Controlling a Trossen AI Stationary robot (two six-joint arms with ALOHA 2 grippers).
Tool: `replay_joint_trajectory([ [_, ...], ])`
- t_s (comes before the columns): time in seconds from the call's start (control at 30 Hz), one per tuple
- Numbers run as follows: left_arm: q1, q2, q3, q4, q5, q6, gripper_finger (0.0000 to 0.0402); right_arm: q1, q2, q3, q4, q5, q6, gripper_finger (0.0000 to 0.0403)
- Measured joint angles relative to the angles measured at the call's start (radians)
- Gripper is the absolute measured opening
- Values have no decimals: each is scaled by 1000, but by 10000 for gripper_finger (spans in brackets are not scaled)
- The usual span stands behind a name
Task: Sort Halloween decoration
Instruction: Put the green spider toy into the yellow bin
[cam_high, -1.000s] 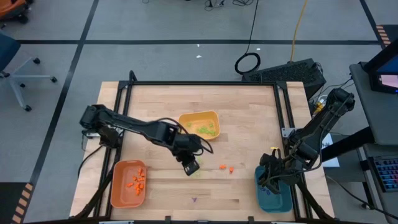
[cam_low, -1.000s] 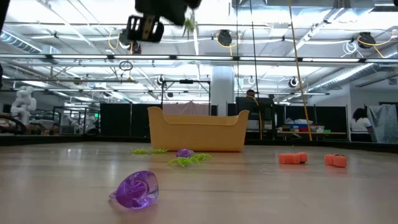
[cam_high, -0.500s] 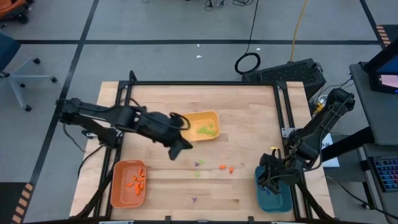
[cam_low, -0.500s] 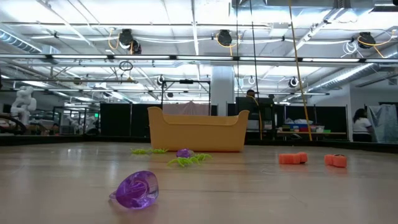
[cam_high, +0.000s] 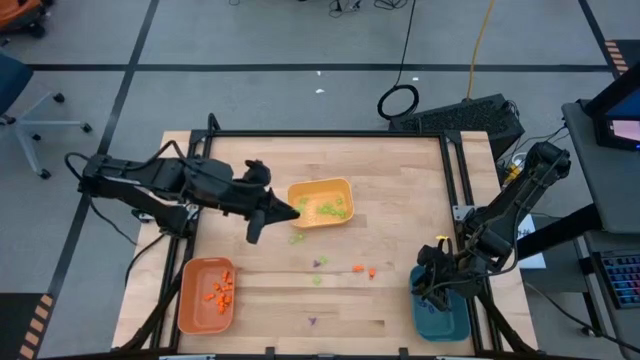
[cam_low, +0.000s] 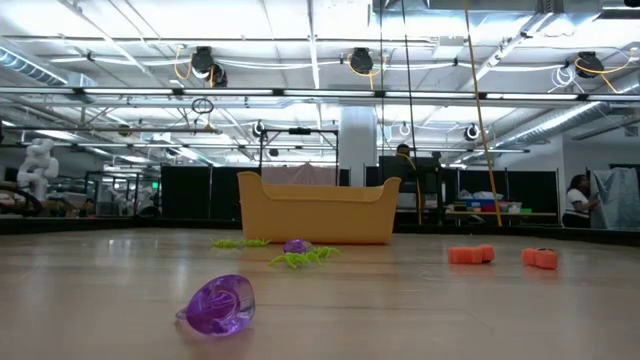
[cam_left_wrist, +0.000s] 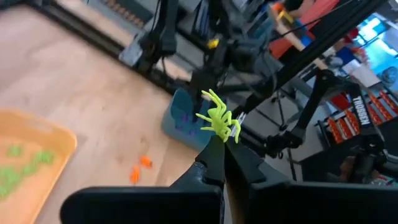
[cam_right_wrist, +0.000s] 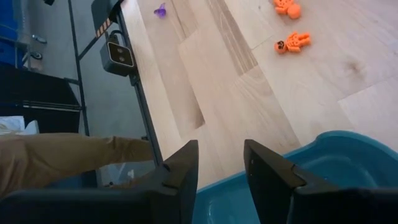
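The Halloween decoration is many tiny pieces. Green ones lie in the yellow tray (cam_high: 322, 202) and orange ones in the orange tray (cam_high: 207, 295). Loose on the table are purple pieces (cam_high: 320, 262) (cam_low: 218, 303), green pieces (cam_high: 317, 280) (cam_low: 303, 258) and orange pieces (cam_high: 358, 268) (cam_low: 470, 255). My left gripper (cam_high: 297, 211) (cam_left_wrist: 222, 138) hovers at the yellow tray's left end, shut on a light green spider (cam_left_wrist: 217, 117). My right gripper (cam_high: 432, 285) (cam_right_wrist: 221, 152) stands open over the teal tray (cam_high: 440, 315), with nothing between its fingers. My left gripper pinches the green spider by its lower legs (cam_left_wrist: 222, 129) between the free ends of its two fingers. The fingers come from the table's left, slanting a little downward. The spider sticks out beyond the fingertips, lifted clear of table and tray.
The three trays stand at the near left, the middle far and the near right. A black frame (cam_high: 320, 135) runs round the table's edges. Bare wood lies between the trays, and two orange figures (cam_right_wrist: 292, 42) lie beyond the teal tray's rim (cam_right_wrist: 336, 146).
My left gripper has risen from the table's middle with the green spider and gone toward the far edge, up to the yellow tray's left end. It has tipped from pointing down to nearly level and has left the low view. It stays shut.
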Motion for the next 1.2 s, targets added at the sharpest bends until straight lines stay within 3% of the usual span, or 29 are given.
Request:
replay_joint_trajectory([
  [0.7,0,-4,0,28,-2,105,0,0,0,0,0,-2,-8,118],
  [0.87,0,-4,0,29,-1,238,0,0,0,0,0,-5,-11,118],
  [1.2,0,-4,0,31,6,714,0,0,0,0,0,-6,-26,118],
])
